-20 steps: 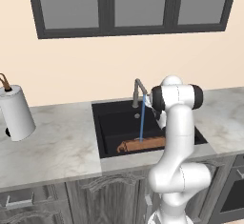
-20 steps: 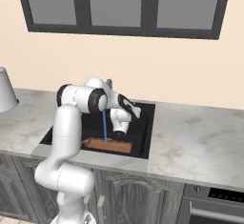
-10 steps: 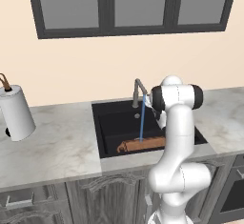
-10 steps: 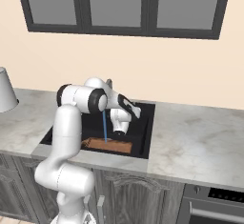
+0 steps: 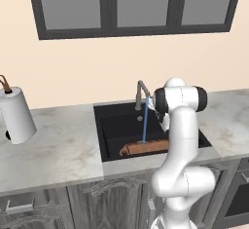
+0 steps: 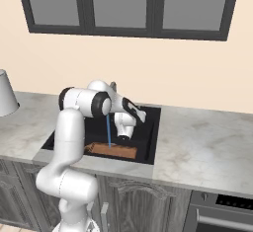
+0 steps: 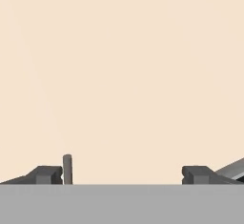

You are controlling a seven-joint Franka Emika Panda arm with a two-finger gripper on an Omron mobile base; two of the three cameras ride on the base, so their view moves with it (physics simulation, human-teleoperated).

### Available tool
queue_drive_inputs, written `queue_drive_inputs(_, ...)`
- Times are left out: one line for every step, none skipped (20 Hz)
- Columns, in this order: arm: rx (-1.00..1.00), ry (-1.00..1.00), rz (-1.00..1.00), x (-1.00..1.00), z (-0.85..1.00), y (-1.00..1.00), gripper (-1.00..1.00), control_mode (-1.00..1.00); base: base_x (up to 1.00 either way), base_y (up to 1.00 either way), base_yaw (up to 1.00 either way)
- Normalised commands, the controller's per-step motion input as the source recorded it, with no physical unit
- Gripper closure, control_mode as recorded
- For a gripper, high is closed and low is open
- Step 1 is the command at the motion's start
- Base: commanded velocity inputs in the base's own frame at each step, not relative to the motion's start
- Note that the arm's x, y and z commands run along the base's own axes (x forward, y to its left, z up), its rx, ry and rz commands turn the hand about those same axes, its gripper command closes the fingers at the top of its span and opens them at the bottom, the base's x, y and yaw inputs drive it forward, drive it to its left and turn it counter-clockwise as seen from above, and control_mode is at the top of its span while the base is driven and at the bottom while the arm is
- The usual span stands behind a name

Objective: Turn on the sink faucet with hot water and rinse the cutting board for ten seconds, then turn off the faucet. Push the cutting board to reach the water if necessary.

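1. Hand (image 7: pixel 122 175) points at the plain cream wall, its two dark fingertips (image 7: pixel 47 174) spread wide apart with nothing between them.
2. A thin grey post (image 7: pixel 67 168) stands just beside the left fingertip in the hand view; what it belongs to cannot be told from there.
3. From the right base view the hand (image 6: pixel 122 138) hangs low inside the sink (image 6: pixel 148 142), near the right part of the basin and over the board.
4. The faucet (image 5: pixel 141 92) stands at the back rim of the sink (image 5: pixel 109 125), its bent spout reaching forward over the basin.
5. Water (image 5: pixel 145 121) falls from the spout in a thin blue stream, straight down onto the cutting board (image 5: pixel 141 147).
6. The cutting board lies flat along the front wall of the basin; the stream lands near its middle, seen also from the right base view (image 6: pixel 112 150).
7. The white arm (image 5: pixel 182 140) rises in front of the sink and hides the right end of the board in the left base view.
8. A paper towel roll (image 5: pixel 16 116) stands upright on the marble counter (image 5: pixel 58 150), well apart to the left of the sink.
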Motion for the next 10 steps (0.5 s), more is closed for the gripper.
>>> queue_drive_inputs(0.0,0.0,0.0,0.0,0.0,0.0,-1.0,-1.0,0.0,0.0,0.0)
queue_drive_inputs(0.0,0.0,0.0,0.0,0.0,0.0,-1.0,-1.0,0.0,0.0,0.0)
queue_drive_inputs(0.0,0.0,0.0,0.0,0.0,0.0,-1.0,-1.0,0.0,0.0,0.0)
queue_drive_inputs(0.0,0.0,0.0,0.0,0.0,0.0,-1.0,-1.0,0.0,0.0,0.0)
queue_drive_inputs(0.0,0.0,0.0,0.0,0.0,0.0,-1.0,-1.0,0.0,0.0,0.0)
queue_drive_inputs(0.0,0.0,0.0,0.0,0.0,0.0,-1.0,-1.0,0.0,0.0,0.0)
queue_drive_inputs(0.0,0.0,0.0,0.0,0.0,0.0,-1.0,-1.0,0.0,0.0,0.0)
queue_drive_inputs(0.0,0.0,0.0,0.0,0.0,0.0,-1.0,-1.0,0.0,0.0,0.0)
queue_drive_inputs(0.0,0.0,0.0,0.0,0.0,0.0,-1.0,-1.0,0.0,0.0,0.0)
queue_drive_inputs(0.0,0.0,0.0,0.0,0.0,0.0,-1.0,-1.0,0.0,0.0,0.0)
